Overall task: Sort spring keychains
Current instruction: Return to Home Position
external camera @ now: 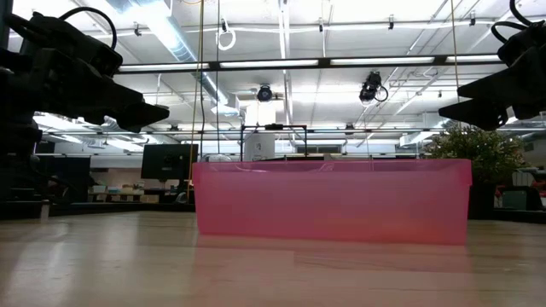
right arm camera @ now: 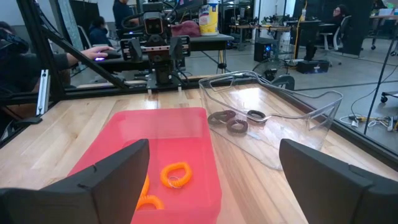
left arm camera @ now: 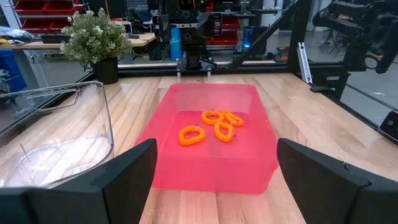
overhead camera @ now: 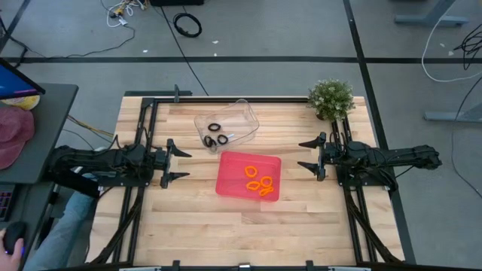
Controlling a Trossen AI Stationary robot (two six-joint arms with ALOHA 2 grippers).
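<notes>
High view: we see orange spring keychains (overhead camera: 258,183) in the red tray (overhead camera: 230,177) mid-frame, black spring keychains (overhead camera: 216,134) in the clear bin (overhead camera: 245,117) above; left claw (overhead camera: 183,164) and right claw (overhead camera: 301,153) gape empty at the sides. Sorting looks done.

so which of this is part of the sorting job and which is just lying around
Job: orange keychains in the red tray; black keychains in the clear bin; left gripper and right gripper, open at the table's sides.
Lying about: plant on the table; cable coil on the floor; cap on the desk.
</notes>
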